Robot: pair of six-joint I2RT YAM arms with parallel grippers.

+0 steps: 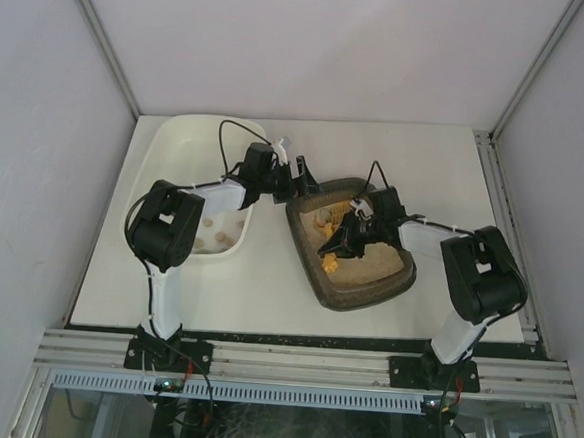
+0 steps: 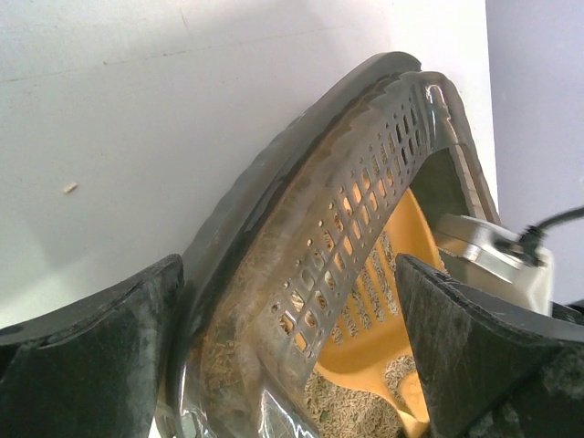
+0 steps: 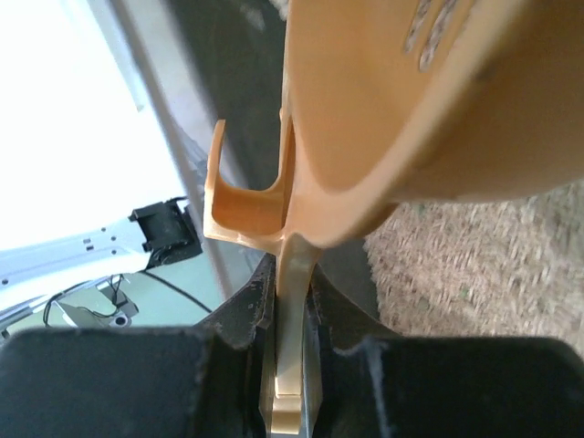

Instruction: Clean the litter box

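Litter box (image 1: 361,304) sits angled, right of centre on the table (image 1: 437,159), closer to the front edge. White tub (image 1: 172,145) is near it toward the left edge. Left gripper (image 2: 287,274) is wide, straddling the box's far-left rim, one finger outside and one inside. Right gripper (image 3: 290,301) is clamped on the handle of the orange scoop (image 3: 392,109), with the scoop bowl over the litter inside the box.

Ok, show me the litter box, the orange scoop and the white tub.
litter box (image 1: 361,301): top external view, near rim.
orange scoop (image 3: 383,119): right wrist view, bowl underside.
white tub (image 1: 187,140): top external view, far inner wall.
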